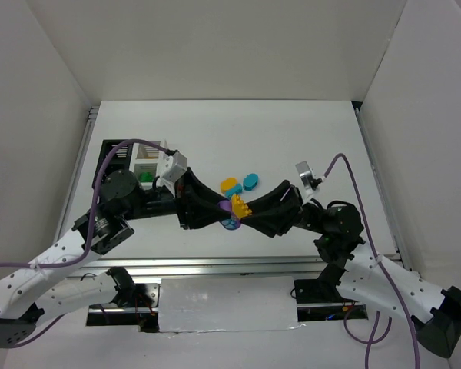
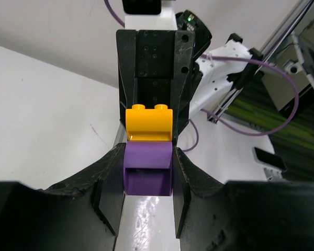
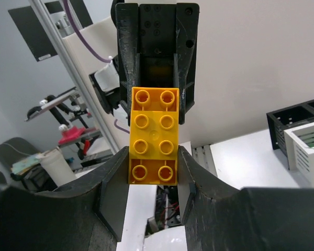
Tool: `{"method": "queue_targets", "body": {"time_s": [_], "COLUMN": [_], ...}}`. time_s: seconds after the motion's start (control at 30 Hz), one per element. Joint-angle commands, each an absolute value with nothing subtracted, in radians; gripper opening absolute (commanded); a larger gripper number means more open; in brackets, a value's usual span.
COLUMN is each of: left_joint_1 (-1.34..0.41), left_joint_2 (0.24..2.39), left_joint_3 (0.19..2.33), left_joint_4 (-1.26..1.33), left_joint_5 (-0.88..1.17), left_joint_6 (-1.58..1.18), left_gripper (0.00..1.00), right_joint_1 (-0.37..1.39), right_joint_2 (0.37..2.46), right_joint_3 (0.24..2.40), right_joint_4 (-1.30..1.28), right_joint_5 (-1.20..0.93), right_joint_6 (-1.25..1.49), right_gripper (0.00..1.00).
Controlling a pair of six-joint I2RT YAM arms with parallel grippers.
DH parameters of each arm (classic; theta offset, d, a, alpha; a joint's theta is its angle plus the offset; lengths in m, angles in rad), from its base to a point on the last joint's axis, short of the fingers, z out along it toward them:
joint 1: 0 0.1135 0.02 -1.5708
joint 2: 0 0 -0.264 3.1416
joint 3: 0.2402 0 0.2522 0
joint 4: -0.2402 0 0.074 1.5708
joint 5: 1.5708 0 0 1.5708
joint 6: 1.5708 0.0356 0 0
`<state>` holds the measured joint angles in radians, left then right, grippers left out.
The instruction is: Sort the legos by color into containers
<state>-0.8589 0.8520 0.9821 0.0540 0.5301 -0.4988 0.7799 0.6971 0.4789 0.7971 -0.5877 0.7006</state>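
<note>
1. Top external view: left gripper & right gripper meet tip-to-tip mid-table.
2. Left gripper pinched tight on purple plastic brick.
3. Right gripper clamps yellow-orange studded plastic brick, which touches the purple one.
4. Teal rounded brick lies loose just beyond.
5. Black slatted box & white slatted box sit at far left.

A white table stands between plain white walls, with a metal rail along its near edge and a white panel just below. Past the table lies clutter: a red object on a stand, a pale cup, and a small dark flat device near green striped flooring.
</note>
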Motion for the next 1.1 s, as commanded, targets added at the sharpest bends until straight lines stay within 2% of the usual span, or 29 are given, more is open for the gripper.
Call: {"method": "queue_targets", "body": {"time_s": [0.0, 0.23, 0.4, 0.53, 0.57, 0.6, 0.67, 0.7, 0.77, 0.83, 0.9, 1.07], "left_joint_1": [-0.871, -0.859, -0.842, -0.818, -0.787, -0.767, -0.677, -0.632, -0.476, -0.325, -0.255, -0.117], "left_joint_2": [0.864, 0.831, 0.83, 0.805, 0.81, 0.825, 0.885, 0.926, 0.949, 0.956, 0.971, 1.071], "left_joint_3": [1.028, 1.003, 1.015, 1.103, 1.155, 1.193, 1.27, 1.294, 1.324, 1.298, 1.237, 1.186], "left_joint_4": [-0.055, -0.107, -0.126, -0.34, -0.391, -0.57, -0.731, -0.894, -0.945, -0.876, -0.812, -0.686], "left_joint_5": [0.605, 0.601, 0.58, 0.017, -0.32, -0.524, -0.923, -0.998, -1.028, -0.959, -0.858, -0.885], "left_joint_6": [-0.385, -0.341, -0.342, -0.391, -0.455, -0.522, -0.691, -0.768, -0.888, -0.916, -0.937, -0.96], "left_gripper": [0.0, 0.0, 0.0, 0.0, 0.0, 0.0, 0.0, 0.0, 0.0, 0.0, 0.0, 0.0], "right_joint_1": [0.747, 0.631, 0.591, 0.589, 0.591, 0.591, 0.591, 0.591, 0.589, 0.591, 0.591, 0.589], "right_joint_2": [0.638, 0.537, 0.534, 0.515, 0.514, 0.508, 0.505, 0.509, 0.532, 0.551, 0.572, 0.571], "right_joint_3": [0.525, 0.509, 0.508, 0.515, 0.517, 0.515, 0.499, 0.489, 0.48, 0.476, 0.474, 0.476], "right_joint_4": [0.752, 0.647, 0.655, 0.524, 0.499, 0.47, 0.468, 0.482, 0.491, 0.518, 0.538, 0.52], "right_joint_5": [-0.548, -0.514, -0.569, -0.455, -0.436, -0.419, -0.388, -0.388, -0.408, -0.434, -0.443, -0.474], "right_joint_6": [0.612, 0.586, 0.612, 0.568, 0.555, 0.554, 0.561, 0.566, 0.577, 0.592, 0.601, 0.598], "right_gripper": [0.0, 0.0, 0.0, 0.0, 0.0, 0.0, 0.0, 0.0, 0.0, 0.0, 0.0, 0.0]}}
